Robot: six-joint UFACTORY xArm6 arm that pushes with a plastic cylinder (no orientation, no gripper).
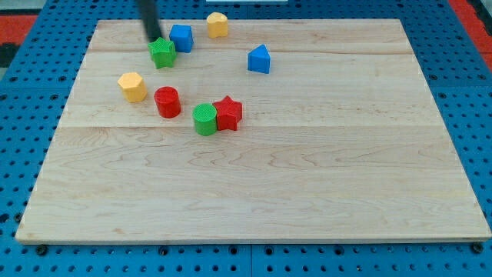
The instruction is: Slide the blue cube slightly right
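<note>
The blue cube sits near the view's top left on the wooden board. A green star touches its lower left side. My tip is at the end of the dark rod, just left of the blue cube and at the upper left edge of the green star. A second blue block, with a peaked top, lies to the right of the cube.
A yellow block lies at the top, right of the cube. Another yellow block, a red cylinder, a green cylinder and a red star lie below. Blue pegboard surrounds the board.
</note>
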